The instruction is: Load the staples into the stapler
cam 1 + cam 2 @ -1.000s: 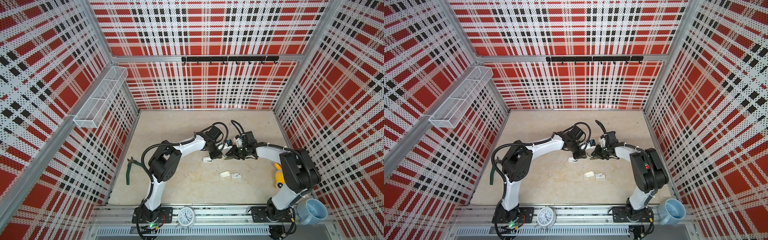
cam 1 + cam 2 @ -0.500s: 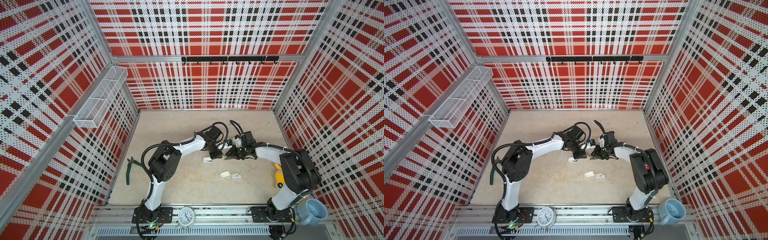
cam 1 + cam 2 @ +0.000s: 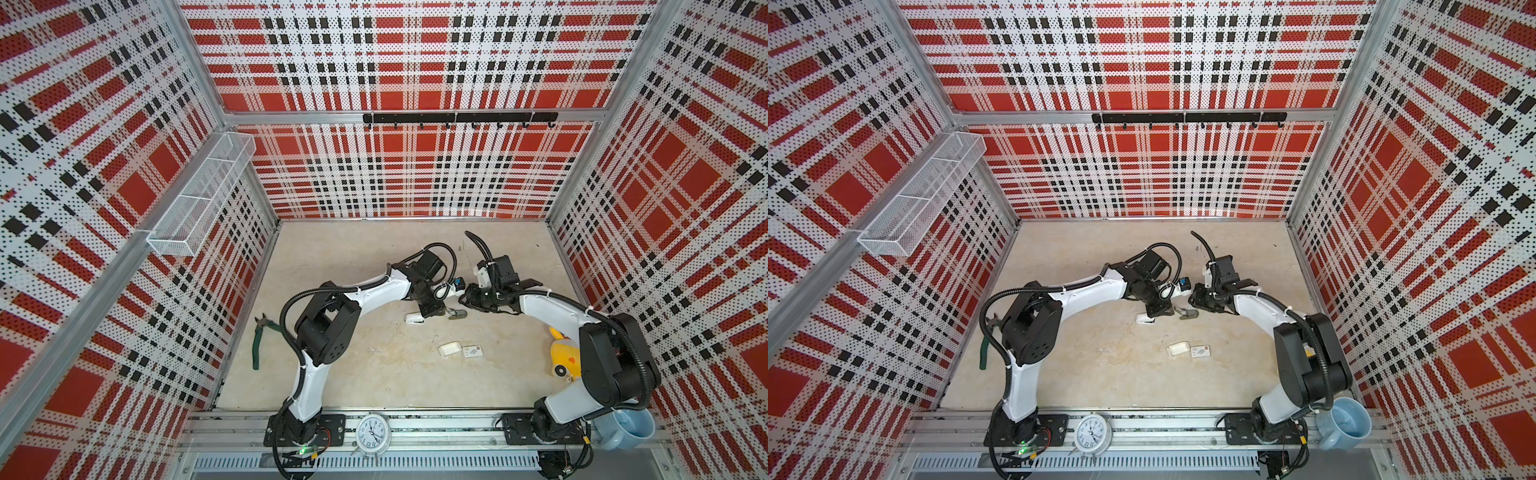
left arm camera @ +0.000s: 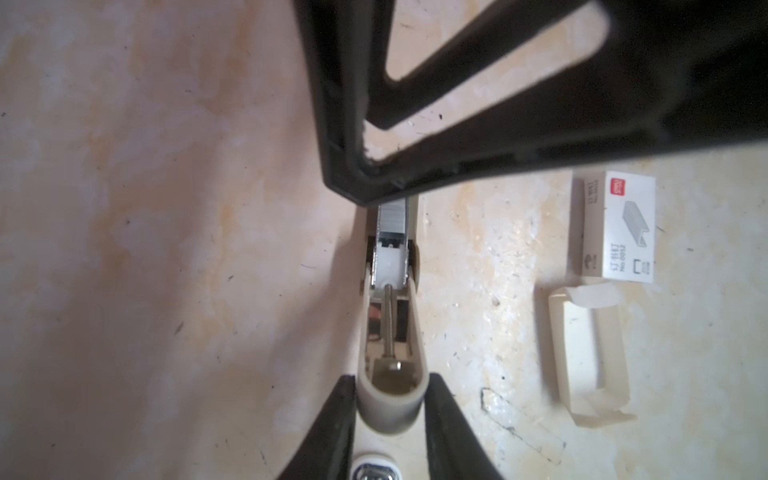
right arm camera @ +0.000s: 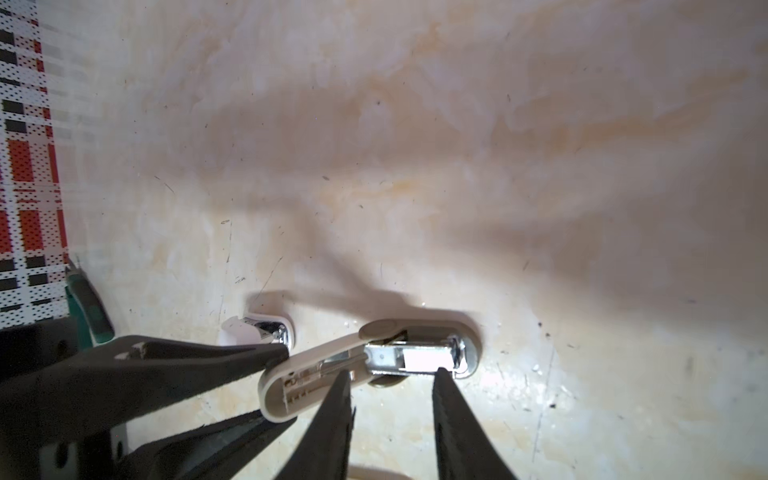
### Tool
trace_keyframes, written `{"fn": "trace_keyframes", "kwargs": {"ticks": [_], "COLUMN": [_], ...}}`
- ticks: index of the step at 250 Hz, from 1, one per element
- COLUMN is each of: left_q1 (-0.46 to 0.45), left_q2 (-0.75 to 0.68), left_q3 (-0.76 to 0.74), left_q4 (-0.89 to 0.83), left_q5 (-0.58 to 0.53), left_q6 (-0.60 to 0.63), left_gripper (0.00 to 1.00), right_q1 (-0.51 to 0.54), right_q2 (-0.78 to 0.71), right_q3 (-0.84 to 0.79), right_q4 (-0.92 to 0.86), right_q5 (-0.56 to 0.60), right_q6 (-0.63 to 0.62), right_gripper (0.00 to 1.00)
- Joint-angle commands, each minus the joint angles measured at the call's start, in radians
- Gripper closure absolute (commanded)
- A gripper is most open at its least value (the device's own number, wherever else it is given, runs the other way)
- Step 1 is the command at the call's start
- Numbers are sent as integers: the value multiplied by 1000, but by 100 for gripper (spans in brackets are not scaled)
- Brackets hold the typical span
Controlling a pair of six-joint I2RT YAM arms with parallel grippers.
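Note:
The beige stapler [image 5: 291, 386] lies opened on the table, also small in both top views [image 3: 457, 313] [image 3: 1188, 313]. My left gripper [image 4: 392, 409] is shut on the rounded end of its flipped-up lid [image 4: 390, 411]. A silver strip of staples [image 4: 392, 216] [image 5: 422, 358] lies in the metal magazine channel. My right gripper [image 5: 392, 384] hovers just over the magazine, open, with nothing between its fingers [image 5: 446, 399]. In both top views the two grippers [image 3: 434, 311] [image 3: 462, 300] are close together by the stapler at mid-table.
The printed white box sleeve [image 4: 615, 228] and the white cardboard tray [image 4: 586, 353] lie side by side nearer the front [image 3: 471, 352] [image 3: 449, 348]. A small white and chrome piece [image 5: 259, 330] lies by the left gripper. Green pliers [image 3: 259, 340] lie at the left wall, a yellow toy [image 3: 561, 353] at the right.
My right gripper's jaws have spread apart over the magazine. The right arm has drawn back to the right, the left arm has stayed almost where it was, and the left grip on the lid is unchanged.

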Motion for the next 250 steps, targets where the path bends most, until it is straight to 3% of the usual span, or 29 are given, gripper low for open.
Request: {"fn": "trace_keyframes", "kwargs": {"ticks": [1, 146, 250], "left_q1": [-10, -4, -1], "left_q2": [-38, -45, -46], "left_q3": [-6, -14, -21], "left_q4": [7, 12, 22], "left_q5": [7, 12, 22], "left_q6": [-2, -6, -13], "left_gripper": [67, 67, 67], "right_q1": [7, 73, 73], "right_q2": [11, 99, 132], "right_q3": [12, 32, 29], "right_q4": [-41, -58, -32], "right_q5": [57, 166, 154], "right_q6": [-34, -77, -69], "right_gripper": [61, 56, 56]}}
